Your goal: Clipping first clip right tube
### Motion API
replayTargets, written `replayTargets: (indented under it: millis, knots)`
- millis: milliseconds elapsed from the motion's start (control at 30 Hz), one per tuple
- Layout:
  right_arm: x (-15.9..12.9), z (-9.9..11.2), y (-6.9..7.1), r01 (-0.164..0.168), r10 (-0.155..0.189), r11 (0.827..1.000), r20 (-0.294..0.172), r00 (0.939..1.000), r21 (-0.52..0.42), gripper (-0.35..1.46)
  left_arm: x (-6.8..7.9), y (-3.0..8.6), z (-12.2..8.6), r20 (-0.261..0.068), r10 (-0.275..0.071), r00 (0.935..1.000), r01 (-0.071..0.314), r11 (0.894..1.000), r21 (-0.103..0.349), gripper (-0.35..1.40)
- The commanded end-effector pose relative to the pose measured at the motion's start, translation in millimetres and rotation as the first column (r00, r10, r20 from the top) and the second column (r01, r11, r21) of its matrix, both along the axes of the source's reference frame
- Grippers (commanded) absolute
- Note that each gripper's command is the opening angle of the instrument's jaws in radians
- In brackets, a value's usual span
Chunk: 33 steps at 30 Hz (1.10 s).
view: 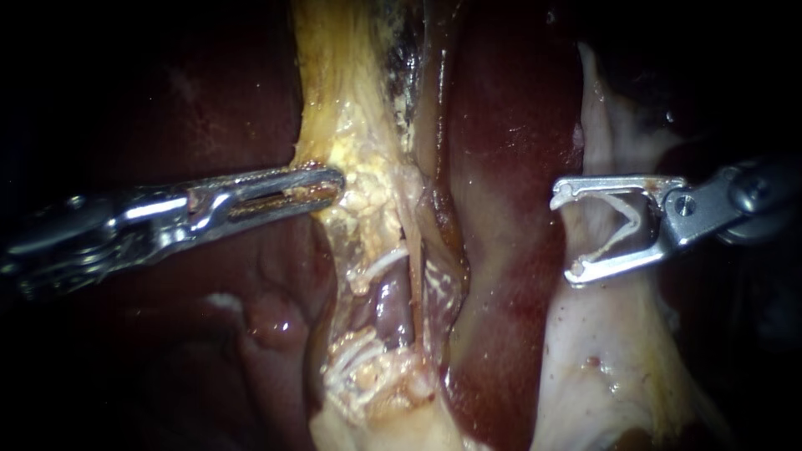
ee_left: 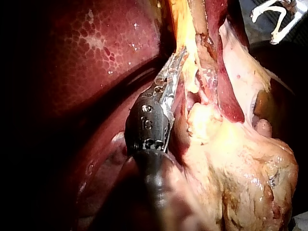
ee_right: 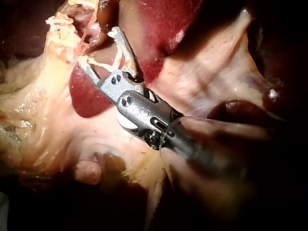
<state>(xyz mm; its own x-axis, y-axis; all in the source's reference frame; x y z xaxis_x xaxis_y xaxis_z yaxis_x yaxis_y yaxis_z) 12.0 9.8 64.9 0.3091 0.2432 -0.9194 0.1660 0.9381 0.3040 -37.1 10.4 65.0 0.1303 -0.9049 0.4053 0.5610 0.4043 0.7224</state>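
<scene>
Between dark red liver lobes runs a strip of yellow fatty tissue (view: 359, 167). Below it an opened window shows two tubes, a left tube (view: 390, 305) already clipped and cut and a thin reddish-brown right tube (view: 436, 280) still whole. My left instrument (view: 332, 179) has its jaws shut on the edge of the yellow tissue (ee_left: 185, 67) and holds it leftward. My right instrument (view: 565, 237) holds a white V-shaped clip (view: 622, 225) in wide-spread jaws. It hangs over liver and pale tissue, well right of the tubes and touching neither. The right wrist view shows the clip (ee_right: 108, 60) just short of the frayed tissue.
Dark red liver (view: 510, 167) lies between the tubes and my right instrument. Pale gallbladder-like tissue (view: 610, 351) spreads under and below the right instrument. More liver (view: 209, 100) fills the left side. White clips on the left tube's stump lie at the lower end of the window.
</scene>
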Motion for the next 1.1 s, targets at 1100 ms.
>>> replayTargets:
  millis: [1100]
  knots:
    - [13.9,15.3,-9.0,0.053,-0.064,0.944,0.023,0.9977,0.325,0.59,4.0,2.5,-11.1,0.037,-0.053,0.9979,0.054,0.998,-0.037,-0.35]
